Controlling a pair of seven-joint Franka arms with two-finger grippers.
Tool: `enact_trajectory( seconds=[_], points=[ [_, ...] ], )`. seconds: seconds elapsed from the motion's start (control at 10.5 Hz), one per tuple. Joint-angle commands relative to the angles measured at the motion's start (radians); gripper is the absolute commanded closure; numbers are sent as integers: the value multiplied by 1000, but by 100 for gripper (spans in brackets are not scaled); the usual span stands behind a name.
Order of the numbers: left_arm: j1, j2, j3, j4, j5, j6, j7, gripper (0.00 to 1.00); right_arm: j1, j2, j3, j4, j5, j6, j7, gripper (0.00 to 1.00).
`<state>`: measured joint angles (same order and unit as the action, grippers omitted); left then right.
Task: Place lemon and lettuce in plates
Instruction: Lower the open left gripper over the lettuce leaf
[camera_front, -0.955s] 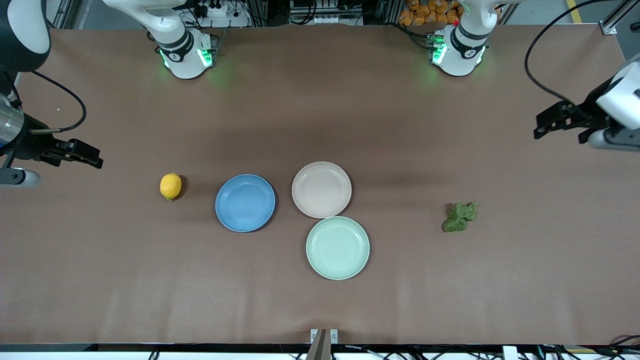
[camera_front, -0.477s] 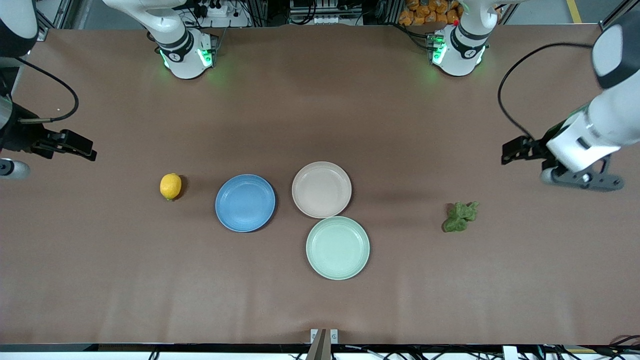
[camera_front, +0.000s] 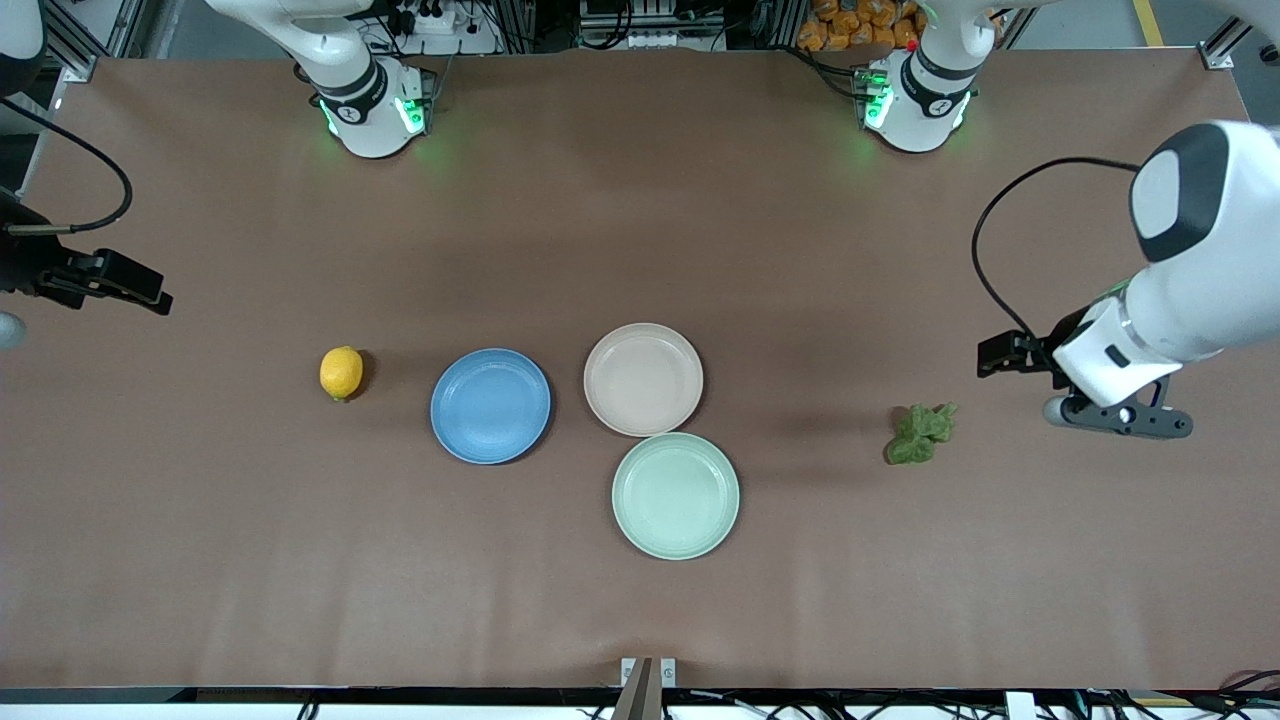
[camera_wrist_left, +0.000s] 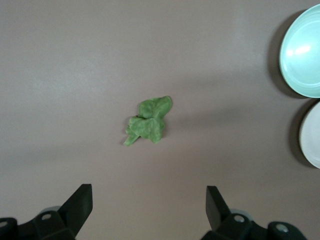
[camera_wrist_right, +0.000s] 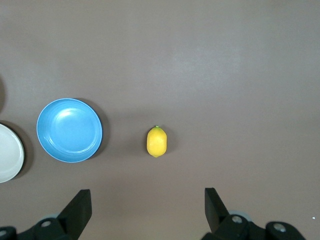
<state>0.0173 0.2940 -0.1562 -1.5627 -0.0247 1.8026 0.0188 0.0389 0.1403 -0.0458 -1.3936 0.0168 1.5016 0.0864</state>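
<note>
The yellow lemon (camera_front: 341, 373) lies on the table toward the right arm's end, beside the blue plate (camera_front: 490, 406). The beige-pink plate (camera_front: 643, 379) stands a little apart from the blue one; both hold nothing. The green lettuce (camera_front: 921, 432) lies toward the left arm's end. My left gripper (camera_front: 992, 355) is open, up over the table just beside the lettuce; its wrist view shows the lettuce (camera_wrist_left: 148, 127) ahead of the open gripper (camera_wrist_left: 147, 195). My right gripper (camera_front: 158, 297) is open over the table's end, apart from the lemon (camera_wrist_right: 156, 141), with the blue plate (camera_wrist_right: 69, 130) past it.
A pale mint-green plate (camera_front: 675, 495) sits nearer the front camera, touching the beige-pink plate; it also shows in the left wrist view (camera_wrist_left: 302, 47). The two arm bases (camera_front: 375, 100) stand along the table's back edge. Brown table surface surrounds everything.
My left arm has swung in over the table and its gripper has come close to the lettuce. My right gripper has drifted slightly toward the table's end. Nothing on the table moved.
</note>
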Motion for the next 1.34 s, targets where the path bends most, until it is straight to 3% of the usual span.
enact_trajectory(
  seconds=[0.0, 0.38, 0.95, 1.24],
  points=[
    [0, 5, -2, -11, 38, 20, -13, 0, -10, -4, 9, 10, 9, -42, -7, 0],
    [-17, 8, -2, -108, 74, 141, -40, 0, -8, -4, 15, 12, 14, -101, -8, 0],
    [-16, 103, -6, -132, 101, 268, -42, 0, -11, 2, 7, 33, 9, -86, 7, 0],
    [-22, 109, -6, -224, 126, 386, -45, 0, -13, 4, 6, 31, 11, -86, 6, 0]
  ],
)
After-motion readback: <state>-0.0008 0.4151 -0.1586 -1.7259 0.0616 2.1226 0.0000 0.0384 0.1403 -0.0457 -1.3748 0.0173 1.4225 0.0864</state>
